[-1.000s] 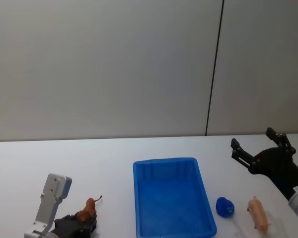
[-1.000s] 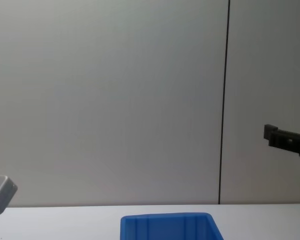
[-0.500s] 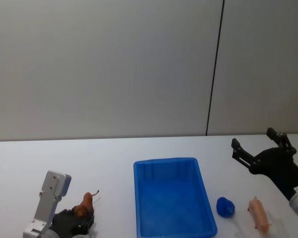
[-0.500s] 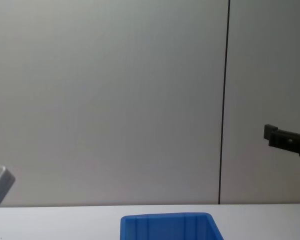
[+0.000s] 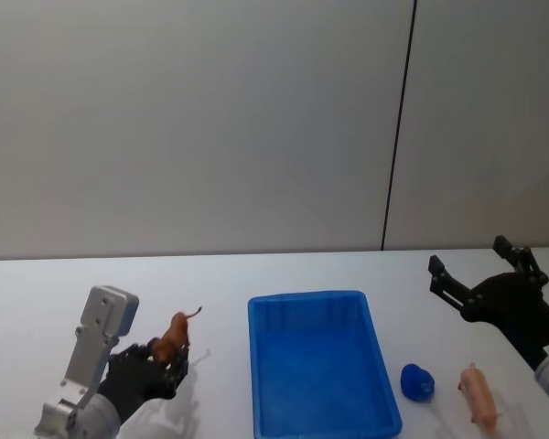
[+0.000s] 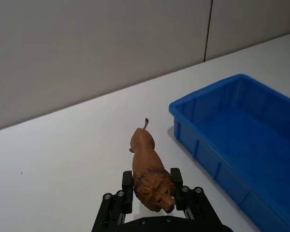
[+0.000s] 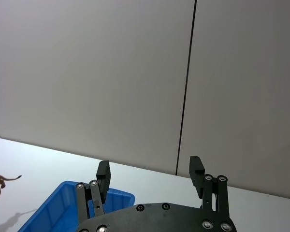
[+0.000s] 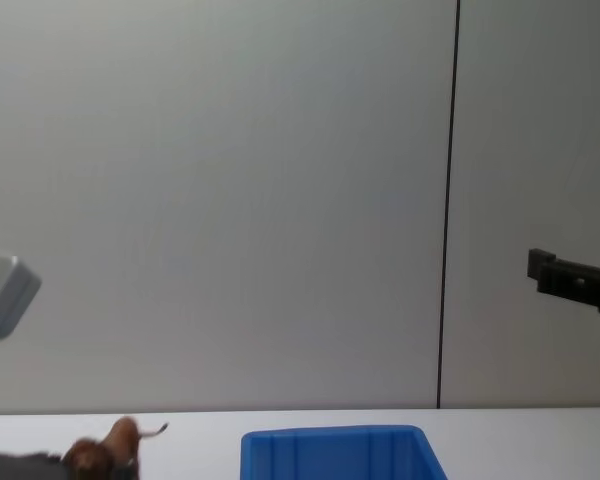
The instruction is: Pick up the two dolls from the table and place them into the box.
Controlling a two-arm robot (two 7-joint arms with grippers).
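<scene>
Left wrist view says it all: the left gripper (image 6: 152, 180) has its black fingers (image 6: 127, 191) clamped on the maned head end of the lion doll (image 6: 147, 159). The reddish-brown body and thin tail stick straight out ahead of the jaws. Over in the head view, the left gripper (image 5: 165, 357) carries the lion doll (image 5: 172, 335) with its tail pointing to about 1 o'clock, and the shadow on the white table (image 5: 37, 302) suggests it hangs clear of the surface. Now the key line: the blue box (image 5: 306, 298) sits at 3 o'clock from that gripper, close by, its near rim running across the doll's path. I'd call it a short sideways carry with the toy kept above the rim. On the other side, the right gripper (image 5: 469, 256) hovers with its jaws spread wide and nothing between them, out at 2 o'clock from the box. A pink pig doll (image 5: 477, 395) lies on the table at 6 o'clock from it, long axis running roughly 11 to 5. A small blue object (image 5: 416, 381) lies between pig and box. The right arm is plainly the nearer one for that pig.
</scene>
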